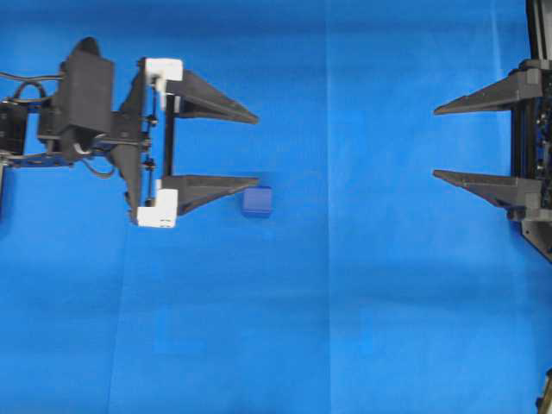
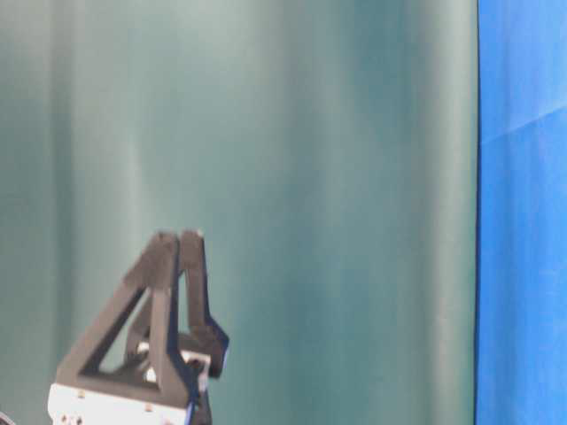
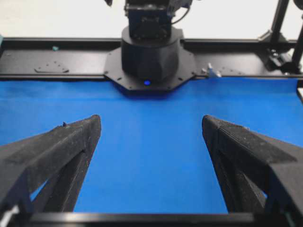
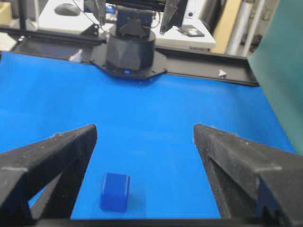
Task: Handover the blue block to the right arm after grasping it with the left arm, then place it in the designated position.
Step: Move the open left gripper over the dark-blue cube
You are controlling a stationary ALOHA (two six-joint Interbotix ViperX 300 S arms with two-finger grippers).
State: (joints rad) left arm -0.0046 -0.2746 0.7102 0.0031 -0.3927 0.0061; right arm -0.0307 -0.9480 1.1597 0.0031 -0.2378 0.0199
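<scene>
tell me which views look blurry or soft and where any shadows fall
Overhead view: sharp, the blue block casts a faint shadow on the cloth. Table-level view: left claw slightly blurred. Both wrist views: near fingers soft, the block fairly crisp in the right one.

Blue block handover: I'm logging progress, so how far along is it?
Nothing is finished. The blue block lies on the cloth, ungrasped. The left gripper is open, its fingertips still high above the table. The right gripper waits open. Grasp, handover and placement remain.

Black left arm (image 1: 82, 103), white-bracketed gripper (image 1: 250, 147) with long pointed black fingers (image 1: 216, 97).
</scene>
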